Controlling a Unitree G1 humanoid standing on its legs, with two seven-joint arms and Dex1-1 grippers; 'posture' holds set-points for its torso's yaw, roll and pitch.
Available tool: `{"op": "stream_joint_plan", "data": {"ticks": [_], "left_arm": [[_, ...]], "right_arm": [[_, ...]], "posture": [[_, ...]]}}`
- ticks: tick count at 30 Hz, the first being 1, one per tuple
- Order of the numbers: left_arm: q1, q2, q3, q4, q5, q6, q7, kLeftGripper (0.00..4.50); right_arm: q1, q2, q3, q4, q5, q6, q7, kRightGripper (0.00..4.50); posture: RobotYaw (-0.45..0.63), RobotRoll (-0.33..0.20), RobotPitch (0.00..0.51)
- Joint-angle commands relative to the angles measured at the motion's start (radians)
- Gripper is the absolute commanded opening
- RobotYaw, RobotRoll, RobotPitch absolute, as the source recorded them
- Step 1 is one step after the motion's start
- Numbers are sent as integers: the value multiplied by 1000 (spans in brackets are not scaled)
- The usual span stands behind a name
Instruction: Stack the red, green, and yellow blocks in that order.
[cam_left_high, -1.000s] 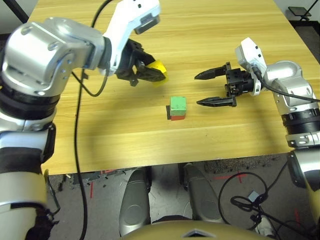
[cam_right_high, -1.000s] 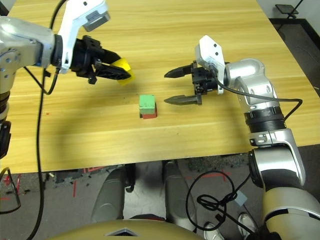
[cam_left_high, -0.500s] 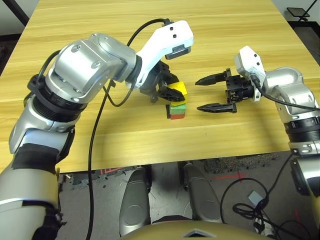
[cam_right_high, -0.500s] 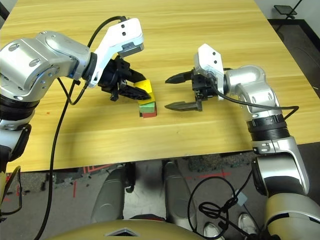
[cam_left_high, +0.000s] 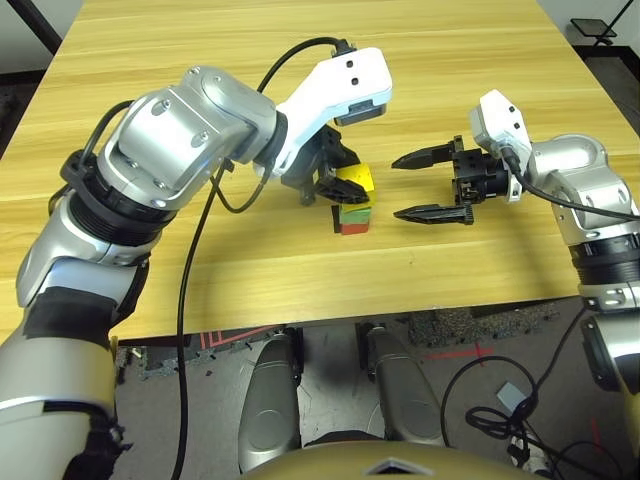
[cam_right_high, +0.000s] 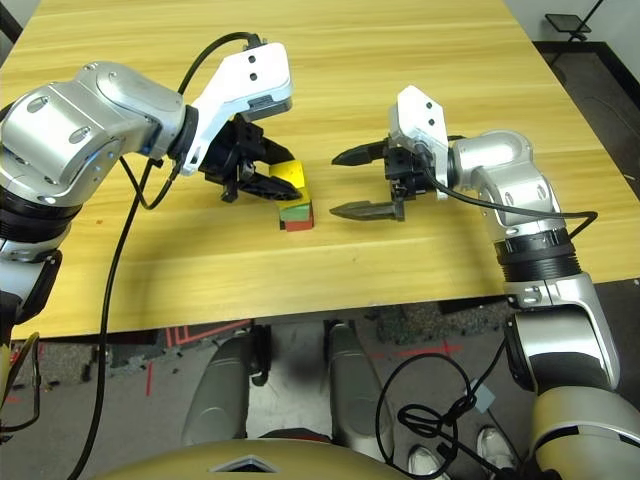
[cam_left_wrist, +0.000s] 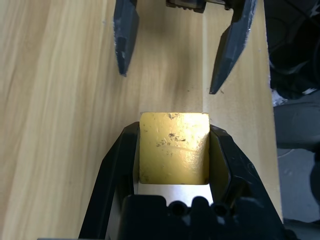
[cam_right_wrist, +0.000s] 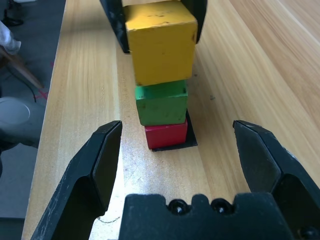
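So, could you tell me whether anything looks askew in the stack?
Slightly: the yellow wooden cube, clamped in the left tool, overhangs the light green cube on the red cube, not squarely aligned.

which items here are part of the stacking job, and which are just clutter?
Job:
- small red wooden cube, bottom of the stack
- light green wooden cube, on the red one
- yellow wooden cube, held over the green one by the left gripper

Not part of it:
- flat black square patch under the stack
- light wooden table
- right gripper, open beside the stack
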Motion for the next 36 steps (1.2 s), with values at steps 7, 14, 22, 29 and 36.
{"op": "stream_joint_plan", "data": {"ticks": [7,14,22,29,36], "left_arm": [[21,-7,-40,25,71,-71,-39,1986],[47,0,-52,11,93,-77,-72,4082],[28,-42,62,22,39,-5,-46,4465],[14,-49,261,51,-52,115,9,4465],[137,-120,573,104,23,41,361,4465]], "right_arm": [[18,-7,-14,-39,16,11,-10,4500],[21,-11,-17,-44,19,14,-16,4500],[4,-7,-16,-15,14,3,-16,4500],[-13,-5,-20,16,11,-13,-14,4500],[-18,58,-154,90,-2,70,-335,4500]], "posture": [[38,67,220],[39,67,224],[57,69,220],[70,63,215],[84,47,216]]}}
